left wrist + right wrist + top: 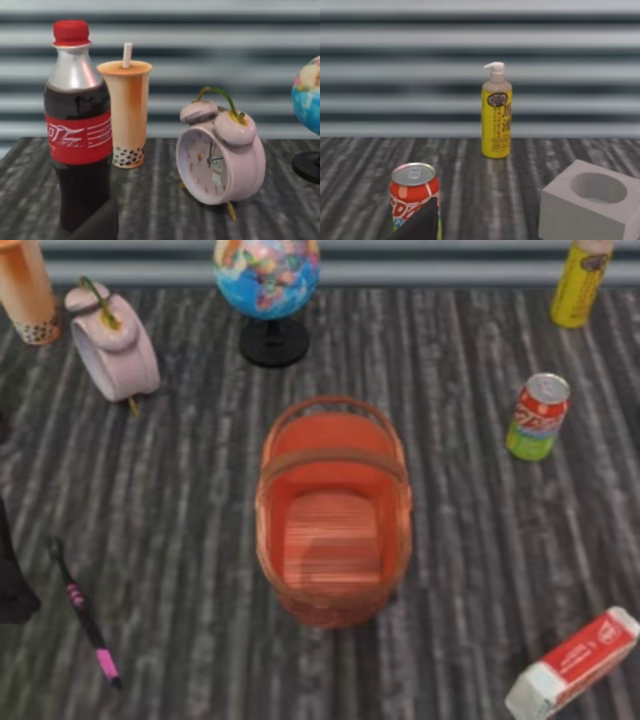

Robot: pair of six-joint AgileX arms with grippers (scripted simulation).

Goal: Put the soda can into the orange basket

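Observation:
The soda can [537, 417], red above, lime-green below with a silver top, stands upright at the table's right. The right wrist view has the soda can [414, 195] close ahead, partly behind one dark finger [422, 225]. My right gripper [462, 235] is open and holds nothing; it is out of the top view. The orange basket [330, 540], oval with an arched handle, sits at the table's middle, nothing inside. My left arm [10, 575] is parked at the left edge. Its gripper [200, 236] is open, with one finger [97, 225] showing.
At the back stand a globe [267, 275], a pink alarm clock [115, 345], a bubble-tea cup [25, 290] and a yellow pump bottle [582, 282]. A toothbrush [85, 615] lies front left, a red-white carton [575, 665] front right. A cola bottle [77, 130] stands close to the left wrist.

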